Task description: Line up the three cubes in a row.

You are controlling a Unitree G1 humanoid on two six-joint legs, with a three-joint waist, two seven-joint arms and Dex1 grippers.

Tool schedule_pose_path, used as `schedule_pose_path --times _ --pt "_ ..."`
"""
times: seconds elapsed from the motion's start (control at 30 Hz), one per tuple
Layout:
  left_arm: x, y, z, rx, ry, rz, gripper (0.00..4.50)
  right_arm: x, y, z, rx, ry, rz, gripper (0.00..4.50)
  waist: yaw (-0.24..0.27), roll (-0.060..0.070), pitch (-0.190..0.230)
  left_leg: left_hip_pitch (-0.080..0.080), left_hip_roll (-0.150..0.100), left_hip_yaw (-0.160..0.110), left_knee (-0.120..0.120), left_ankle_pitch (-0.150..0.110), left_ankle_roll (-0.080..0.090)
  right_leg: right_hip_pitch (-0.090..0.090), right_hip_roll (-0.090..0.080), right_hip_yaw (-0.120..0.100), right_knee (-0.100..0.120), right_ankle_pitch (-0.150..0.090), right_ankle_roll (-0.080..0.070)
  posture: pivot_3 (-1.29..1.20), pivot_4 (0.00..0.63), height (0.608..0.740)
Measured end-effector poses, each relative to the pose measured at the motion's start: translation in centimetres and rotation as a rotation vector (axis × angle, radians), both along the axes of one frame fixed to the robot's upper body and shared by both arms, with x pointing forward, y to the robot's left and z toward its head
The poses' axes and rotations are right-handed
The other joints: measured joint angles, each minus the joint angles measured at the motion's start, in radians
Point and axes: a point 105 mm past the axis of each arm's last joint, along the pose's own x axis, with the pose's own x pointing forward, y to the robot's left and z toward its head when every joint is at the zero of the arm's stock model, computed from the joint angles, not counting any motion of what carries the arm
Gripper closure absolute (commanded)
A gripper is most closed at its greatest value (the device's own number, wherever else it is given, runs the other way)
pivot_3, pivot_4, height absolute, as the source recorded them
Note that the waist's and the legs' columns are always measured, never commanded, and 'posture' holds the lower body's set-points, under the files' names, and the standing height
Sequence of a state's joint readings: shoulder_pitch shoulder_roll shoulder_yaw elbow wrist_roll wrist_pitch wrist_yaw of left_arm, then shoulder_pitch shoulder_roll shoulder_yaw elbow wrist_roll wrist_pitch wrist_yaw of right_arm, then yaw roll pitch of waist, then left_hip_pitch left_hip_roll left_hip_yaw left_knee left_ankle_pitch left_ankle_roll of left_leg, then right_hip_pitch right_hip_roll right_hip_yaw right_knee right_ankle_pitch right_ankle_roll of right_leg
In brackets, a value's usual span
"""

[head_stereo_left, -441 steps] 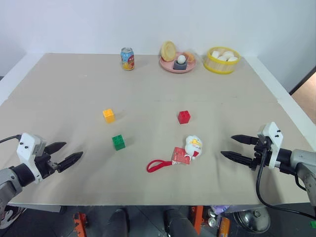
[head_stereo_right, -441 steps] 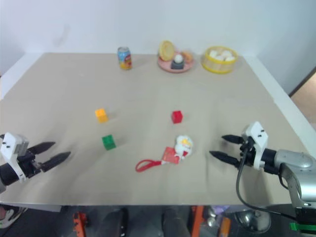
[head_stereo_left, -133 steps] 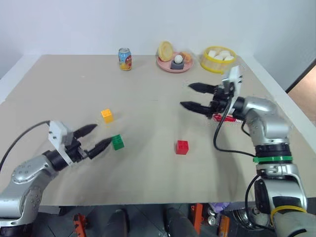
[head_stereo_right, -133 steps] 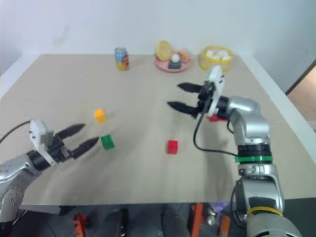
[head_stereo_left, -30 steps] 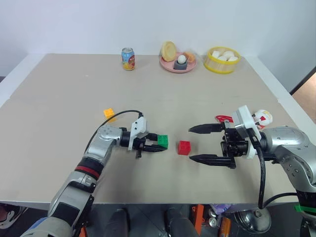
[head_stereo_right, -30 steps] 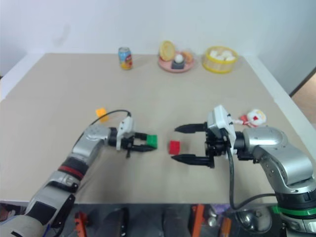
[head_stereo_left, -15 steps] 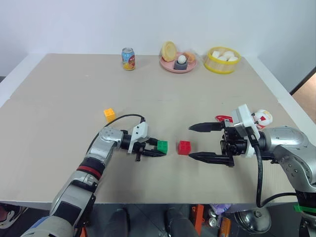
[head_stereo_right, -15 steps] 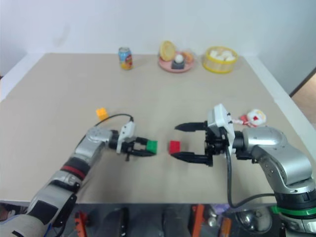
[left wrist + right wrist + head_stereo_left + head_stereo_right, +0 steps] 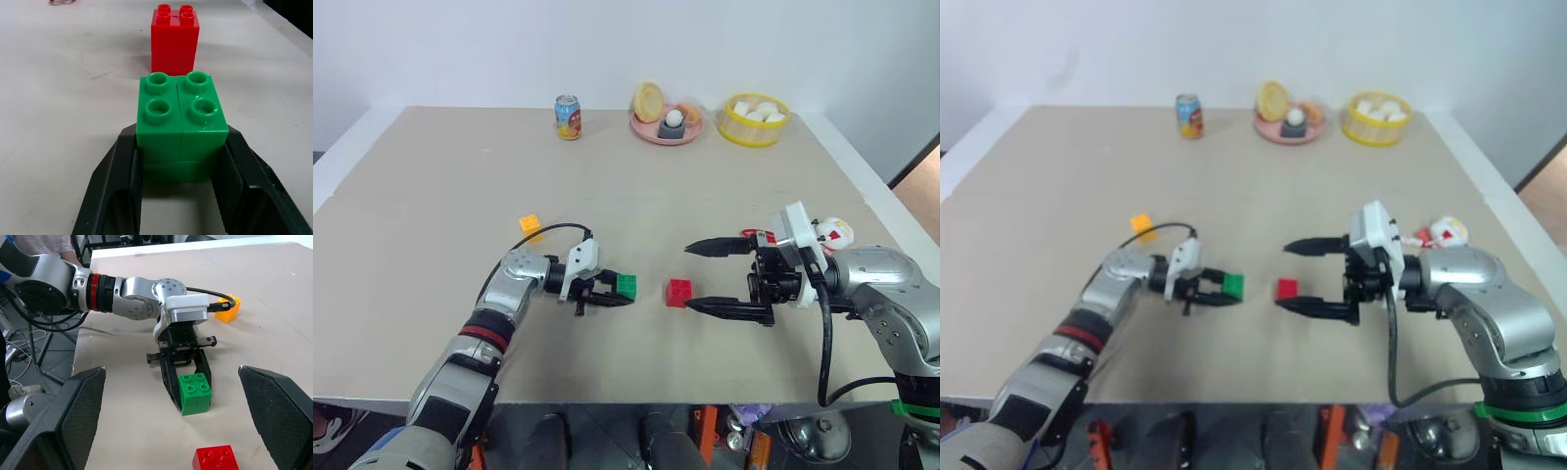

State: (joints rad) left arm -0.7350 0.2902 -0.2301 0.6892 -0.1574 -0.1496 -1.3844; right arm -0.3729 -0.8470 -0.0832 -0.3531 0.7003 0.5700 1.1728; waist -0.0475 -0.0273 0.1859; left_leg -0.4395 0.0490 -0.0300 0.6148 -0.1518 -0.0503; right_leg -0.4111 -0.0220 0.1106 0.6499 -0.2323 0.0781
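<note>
The left gripper (image 9: 613, 292) has its jaws clamped on the green cube (image 9: 626, 286), low over the surface (image 9: 450, 176) just beside the red cube (image 9: 678, 292). Set it down squared with red; the yellow cube (image 9: 530, 225) is off their line (well apart). The right gripper (image 9: 717, 278) waits, jaws wide, empty. Whether green touches the surface is unclear.

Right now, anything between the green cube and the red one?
Nothing: bare table separates the green cube, clamped in the left gripper, from the red cube, seen in the left wrist view.
</note>
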Motion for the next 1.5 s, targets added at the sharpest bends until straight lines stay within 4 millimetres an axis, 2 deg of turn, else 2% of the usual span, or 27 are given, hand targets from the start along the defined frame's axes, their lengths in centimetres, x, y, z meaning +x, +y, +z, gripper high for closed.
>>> schedule_pose_path --times 0.3,0.37,0.47,0.57,0.83,1.03,1.1,1.3,1.5 --pt "-0.2 -0.4 -0.1 -0.008 0.004 -0.007 3.18 0.1 0.1 0.1 -0.002 -0.007 0.001 0.0 0.0 0.0 0.0 0.0 0.0 0.0 0.001 0.0 0.0 0.0 0.0 0.0 0.0 0.0 0.0 0.0 0.15 0.74" --pt "-0.2 -0.4 -0.1 -0.008 0.003 -0.006 2.07 0.1 0.1 0.1 -0.002 -0.007 0.0 0.0 0.0 0.0 0.0 0.0 0.0 0.0 0.001 0.0 0.0 0.0 0.0 0.0 0.0 0.0 0.0 0.0 0.15 0.74" --pt "-0.2 -0.4 -0.1 -0.006 0.008 -0.007 1.2 0.1 0.1 0.1 -0.002 -0.007 0.0 0.0 0.0 0.0 0.0 0.0 0.0 0.0 0.001 0.0 0.0 0.0 0.0 0.0 0.0 0.0 0.0 0.0 0.15 0.74" --pt "-0.2 -0.4 -0.1 -0.006 0.009 -0.006 0.1 0.1 0.1 0.1 -0.002 -0.007 0.0 0.0 0.0 0.0 0.0 0.0 0.0 0.0 0.001 0.0 0.0 0.0 0.0 0.0 0.0 0.0 0.0 0.0 0.15 0.74" --pt "-0.2 -0.2 -0.1 -0.01 -0.02 0.009 0.04 0.3 0.2 0.4 0.004 -0.018 0.0 0.0 0.0 0.0 0.0 0.0 0.0 0.0 0.001 0.0 0.0 0.001 0.0 0.0 0.0 0.0 0.0 0.0 0.15 0.74" --pt "-0.2 1.3 0.1 0.012 -0.047 0.039 0.04 0.5 0.1 0.6 0.009 -0.019 -0.003 0.0 0.0 0.0 0.0 0.0 0.0 0.0 0.001 0.0 0.0 0.001 0.0 0.0 0.0 0.001 0.0 0.0 0.15 0.74" --pt "-0.2 2.3 0.3 0.025 -0.06 0.06 0.04 0.6 0.1 0.6 0.01 -0.02 -0.002 0.0 -0.001 0.0 0.0 0.0 0.0 0.0 0.001 0.0 0.0 0.0 0.0 0.0 0.0 0.001 0.0 0.0 0.15 0.74" --pt "-0.8 7.5 0.8 0.053 -0.059 0.177 0.04 0.7 0.1 1.0 0.012 -0.023 -0.001 0.0 -0.001 0.0 0.0 0.001 0.001 0.0 0.001 0.0 0.0 0.0 0.0 -0.001 0.0 0.0 -0.001 0.0 0.15 0.74" --pt "-2.6 9.7 4.9 -0.07 -0.052 0.282 0.04 0.8 0.1 1.1 0.013 -0.022 0.004 0.0 0.0 0.0 0.0 0.0 0.001 0.0 0.001 0.0 0.0 0.001 -0.001 -0.001 0.0 0.0 0.0 0.0 0.15 0.74"
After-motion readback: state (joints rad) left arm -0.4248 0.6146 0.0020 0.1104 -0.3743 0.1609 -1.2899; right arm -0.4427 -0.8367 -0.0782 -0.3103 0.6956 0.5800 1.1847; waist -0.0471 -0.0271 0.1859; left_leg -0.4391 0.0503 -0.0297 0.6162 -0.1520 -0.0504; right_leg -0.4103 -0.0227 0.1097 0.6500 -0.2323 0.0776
